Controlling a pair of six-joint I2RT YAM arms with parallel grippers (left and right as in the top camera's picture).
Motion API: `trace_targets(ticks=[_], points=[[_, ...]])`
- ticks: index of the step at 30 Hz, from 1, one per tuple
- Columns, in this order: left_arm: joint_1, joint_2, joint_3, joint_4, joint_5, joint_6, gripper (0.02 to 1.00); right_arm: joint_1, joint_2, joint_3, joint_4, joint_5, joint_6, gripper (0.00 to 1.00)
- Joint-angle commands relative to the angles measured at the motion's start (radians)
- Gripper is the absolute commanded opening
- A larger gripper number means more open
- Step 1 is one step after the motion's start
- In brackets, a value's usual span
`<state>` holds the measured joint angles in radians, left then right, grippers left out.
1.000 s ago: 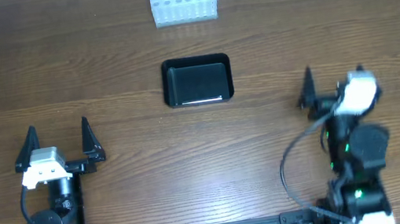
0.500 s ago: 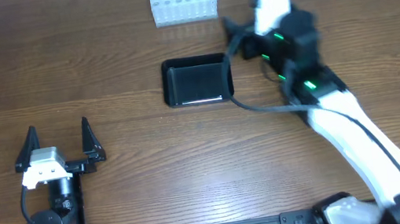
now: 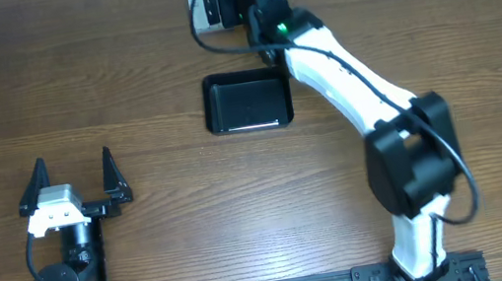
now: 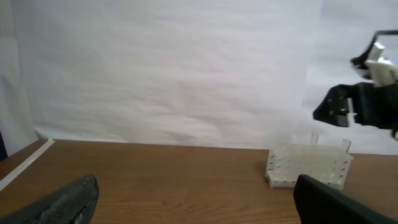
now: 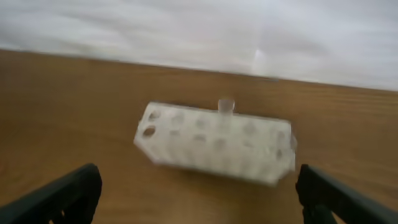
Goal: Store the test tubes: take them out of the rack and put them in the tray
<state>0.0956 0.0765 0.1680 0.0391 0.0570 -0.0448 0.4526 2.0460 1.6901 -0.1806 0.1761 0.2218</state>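
Observation:
The white test tube rack [image 5: 214, 143] stands at the table's far edge, with one clear tube [image 5: 226, 106] upright in its back row. My right gripper [image 5: 199, 205] hovers open just in front of and above the rack, fingers [image 5: 62, 196] spread wide and holding nothing. From above, the right gripper [image 3: 216, 4] covers most of the rack [image 3: 202, 16]. The black tray [image 3: 209, 107] lies just nearer than the rack and looks bare inside. My left gripper [image 3: 73, 172] rests open at the near left. The left wrist view shows the rack [image 4: 309, 167] and the right gripper [image 4: 360, 106] above it.
The white right arm [image 3: 351, 76] stretches diagonally from the near right across to the rack, passing the tray's right side. Bare wooden tabletop [image 3: 72, 77] surrounds the rack and tray. A pale wall [image 4: 168, 68] rises behind the table's far edge.
The right arm has swung from the near right, past the tray's right side, up to the rack. The left arm has stayed still.

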Motion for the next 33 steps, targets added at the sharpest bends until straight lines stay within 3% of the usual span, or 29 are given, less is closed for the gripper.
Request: trace_targets(ticks=[1, 15, 27, 33], points=[[-0.005, -0.006, -0.007, 0.003, 0.014, 0.006, 0.998, 0.001, 0.15, 0.195, -0.045, 0.042, 0.021, 0.993], [-0.005, -0.006, -0.007, 0.003, 0.014, 0.006, 0.998, 0.007, 0.324, 0.341, -0.036, 0.13, 0.028, 0.987], [-0.005, -0.006, -0.007, 0.003, 0.014, 0.006, 0.998, 0.011, 0.366, 0.341, 0.009, 0.14, 0.048, 0.958], [-0.005, -0.006, -0.007, 0.003, 0.014, 0.006, 0.998, 0.011, 0.374, 0.341, 0.016, 0.163, 0.047, 0.884]])
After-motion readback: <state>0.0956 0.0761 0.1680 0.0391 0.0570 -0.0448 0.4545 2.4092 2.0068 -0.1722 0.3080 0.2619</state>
